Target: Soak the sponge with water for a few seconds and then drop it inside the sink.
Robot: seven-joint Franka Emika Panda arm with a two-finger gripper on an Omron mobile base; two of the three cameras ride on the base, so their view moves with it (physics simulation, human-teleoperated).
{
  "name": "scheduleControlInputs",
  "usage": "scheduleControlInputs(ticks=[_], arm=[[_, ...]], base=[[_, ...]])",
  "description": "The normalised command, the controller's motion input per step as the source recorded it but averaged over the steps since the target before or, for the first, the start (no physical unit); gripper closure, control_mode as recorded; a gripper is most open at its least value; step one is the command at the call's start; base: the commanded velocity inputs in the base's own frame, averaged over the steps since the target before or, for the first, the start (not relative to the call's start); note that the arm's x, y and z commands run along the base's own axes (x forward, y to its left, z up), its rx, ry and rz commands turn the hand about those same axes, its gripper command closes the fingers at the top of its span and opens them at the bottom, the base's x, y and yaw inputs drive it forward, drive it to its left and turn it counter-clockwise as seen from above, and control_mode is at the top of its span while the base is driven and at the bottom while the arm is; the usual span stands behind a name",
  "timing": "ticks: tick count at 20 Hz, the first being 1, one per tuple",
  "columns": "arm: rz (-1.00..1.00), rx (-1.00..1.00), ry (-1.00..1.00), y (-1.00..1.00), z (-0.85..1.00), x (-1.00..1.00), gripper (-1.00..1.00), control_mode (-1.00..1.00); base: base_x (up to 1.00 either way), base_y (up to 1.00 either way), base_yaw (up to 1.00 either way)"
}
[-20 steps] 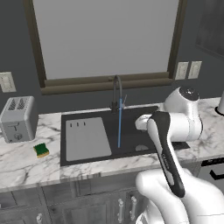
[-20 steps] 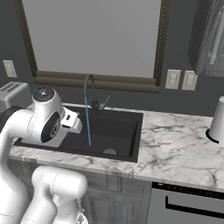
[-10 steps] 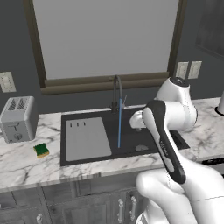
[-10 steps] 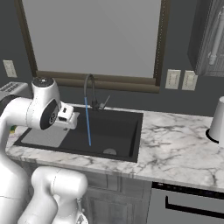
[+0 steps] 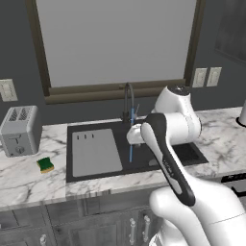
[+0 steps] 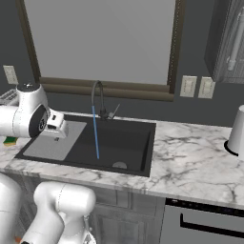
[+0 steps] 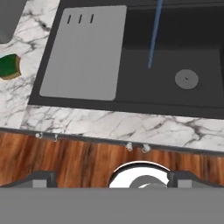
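Hand view: fingers (image 7: 112, 177) spread, empty; square-edged green-topped sponge (image 7: 9, 66) on veined marble beside matte sink (image 7: 175, 94).

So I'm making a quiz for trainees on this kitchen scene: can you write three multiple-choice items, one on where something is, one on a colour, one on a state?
1. Where does the sponge lie?
A. In the basin
B. On the marble counter, between the toaster and the sink
C. On the drainboard

2. What colour is the sponge's top?
A. Green
B. Red
C. White

3. What is the state of the water?
A. Off
B. Running in a thin stream from the faucet into the basin
C. Overflowing onto the counter

Answers: 1 B, it rests on marble left of the sink's rim, in front of the toaster. 2 A, the hand view shows a green face. 3 B, a blue stream drops from the spout.
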Motion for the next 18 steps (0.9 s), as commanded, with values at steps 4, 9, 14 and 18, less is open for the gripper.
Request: scheduleControlInputs(ticks=[4,9,14,18], arm=[[0.04,0.00,0.00,0.38,0.00,0.00,-1.00,-1.00],[0.05,0.00,0.00,0.20,0.00,0.00,-1.00,-1.00],[0.05,0.00,0.00,0.25,0.00,0.00,-1.00,-1.00],[0.01,0.00,0.00,0.20,0.00,0.12,-1.00,-1.00]], base=[[0.00,0.00,0.00],[0.00,0.00,0.00],[0.00,0.00,0.00],[0.00,0.00,0.00]])
